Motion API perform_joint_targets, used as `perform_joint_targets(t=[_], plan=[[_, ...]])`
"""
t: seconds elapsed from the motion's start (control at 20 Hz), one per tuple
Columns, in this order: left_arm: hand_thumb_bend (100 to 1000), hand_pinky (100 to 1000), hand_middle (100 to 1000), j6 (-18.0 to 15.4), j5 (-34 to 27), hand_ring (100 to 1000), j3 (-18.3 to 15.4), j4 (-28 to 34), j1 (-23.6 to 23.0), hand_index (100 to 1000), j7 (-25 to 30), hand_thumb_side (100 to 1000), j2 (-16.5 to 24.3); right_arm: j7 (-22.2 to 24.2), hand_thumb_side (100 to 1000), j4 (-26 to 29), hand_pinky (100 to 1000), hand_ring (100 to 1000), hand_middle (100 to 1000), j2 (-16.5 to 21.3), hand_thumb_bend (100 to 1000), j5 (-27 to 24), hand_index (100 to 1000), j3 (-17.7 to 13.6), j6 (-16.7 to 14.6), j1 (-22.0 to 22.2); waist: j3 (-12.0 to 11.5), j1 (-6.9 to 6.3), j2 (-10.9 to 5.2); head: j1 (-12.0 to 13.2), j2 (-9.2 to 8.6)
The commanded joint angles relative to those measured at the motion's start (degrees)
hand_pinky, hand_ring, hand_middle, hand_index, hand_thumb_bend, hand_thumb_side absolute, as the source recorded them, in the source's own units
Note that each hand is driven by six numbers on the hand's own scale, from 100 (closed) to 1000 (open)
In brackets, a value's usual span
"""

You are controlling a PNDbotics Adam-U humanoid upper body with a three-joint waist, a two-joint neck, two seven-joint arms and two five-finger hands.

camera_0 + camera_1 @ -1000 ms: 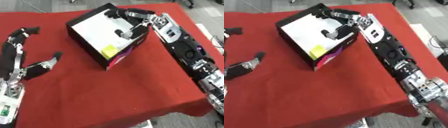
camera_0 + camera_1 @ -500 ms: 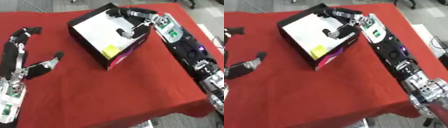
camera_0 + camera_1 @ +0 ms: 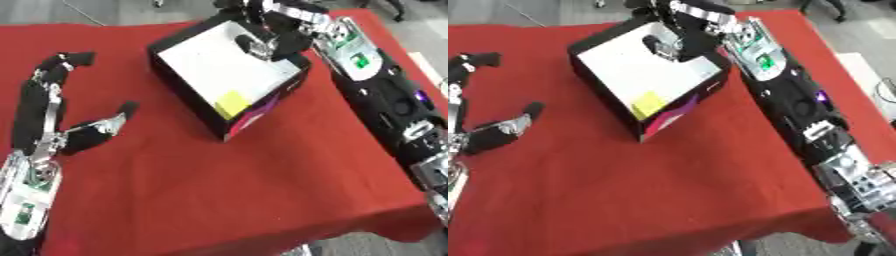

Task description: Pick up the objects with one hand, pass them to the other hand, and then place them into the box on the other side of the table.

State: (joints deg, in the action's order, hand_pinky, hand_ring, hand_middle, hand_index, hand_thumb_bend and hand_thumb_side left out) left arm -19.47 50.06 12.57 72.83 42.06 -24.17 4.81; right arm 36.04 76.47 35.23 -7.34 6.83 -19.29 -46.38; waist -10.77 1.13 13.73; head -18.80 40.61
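A black box (image 3: 255,116) with a white floor stands askew at the far middle of the red table. A small yellow flat thing (image 3: 232,103) lies in its near corner. My right hand (image 3: 284,31) hovers over the box's far right corner, open, fingers bent over the far rim and only the thumb over the white floor, with nothing showing between fingers and thumb. My left hand (image 3: 39,115) hovers at the left of the table, open, fingers pointing up and thumb stretched toward the box. It holds nothing.
The red cloth (image 3: 219,190) covers the whole table; its front edge runs along the bottom, with grey floor beyond. My right forearm (image 3: 798,100) lies along the table's right side beside the box.
My right hand has shifted a little toward the far corner of the box. The left hand and the box stay where they were.
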Motion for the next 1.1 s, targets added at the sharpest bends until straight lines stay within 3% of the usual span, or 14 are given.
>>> perform_joint_targets(t=[0.05,0.3,0.35,0.4,0.45,0.5,0.85,1.0,1.1], plan=[[509,810,636,0.9,-0.94,743,-0.26,1.76,0.52,813,0.42,512,2.0,-0.38,417,2.91,1000,1000,1000,1.67,100,-2.96,1000,-1.1,2.08,-0.77,-0.2,-0.84,-2.47,1.39,-0.55],[448,848,654,3.5,-3.13,771,1.49,1.86,0.78,815,4.4,534,7.24,2.49,466,6.11,1000,1000,1000,2.47,100,-7.49,1000,-2.99,4.86,0.35,-0.74,-1.18,-2.77,2.45,-0.03],[431,847,656,3.9,-3.44,772,1.7,2.15,1.04,812,5.31,527,8.69,3.31,509,6.52,1000,1000,1000,2.83,100,-8.41,1000,-3.52,5.41,0.59,-0.81,-1.21,-2.82,2.49,0.11],[400,847,658,4.29,-3.75,773,1.78,2.55,1.32,809,6.22,529,10.15,4.04,470,6.87,1000,1000,1000,3.25,100,-9.33,1000,-4.16,5.84,0.73,-0.85,-1.23,-2.86,2.54,0.24],[304,847,664,4.71,-4.23,775,1.76,2.98,1.65,810,7.15,547,11.61,4.7,470,7.15,1000,1000,1000,3.69,100,-10.26,1000,-4.82,6.12,0.84,-0.88,-1.25,-2.88,2.6,0.35],[290,847,667,5.1,-4.91,776,1.67,3.48,2.05,810,8.09,549,13.08,5.43,470,7.31,1000,1000,1000,4.18,100,-11.2,1000,-5.41,6.4,0.95,-0.93,-1.27,-2.9,2.7,0.45],[306,845,684,7.4,-9.71,782,-0.13,5.84,4.17,819,14.86,573,22.18,8.31,470,6.76,1000,1000,1000,7.25,100,-17.97,1000,-9.03,9.7,1.5,-1.22,-1.39,-2.99,3.08,1.0],[297,867,682,7.08,-12.14,784,0.57,4.37,4.65,821,17.84,694,25.45,7.55,470,6.44,1000,1000,1000,9.01,100,-20.95,1000,-9.65,10.77,2.03,-1.16,-1.31,-2.96,3.3,1.03],[305,874,686,6.34,-14.02,789,0.82,2.82,4.8,823,19.77,696,27.5,7.59,470,6.07,1000,1000,1000,9.92,100,-22.88,1000,-9.74,11.59,2.46,-1.12,-1.29,-2.94,3.34,0.91]])
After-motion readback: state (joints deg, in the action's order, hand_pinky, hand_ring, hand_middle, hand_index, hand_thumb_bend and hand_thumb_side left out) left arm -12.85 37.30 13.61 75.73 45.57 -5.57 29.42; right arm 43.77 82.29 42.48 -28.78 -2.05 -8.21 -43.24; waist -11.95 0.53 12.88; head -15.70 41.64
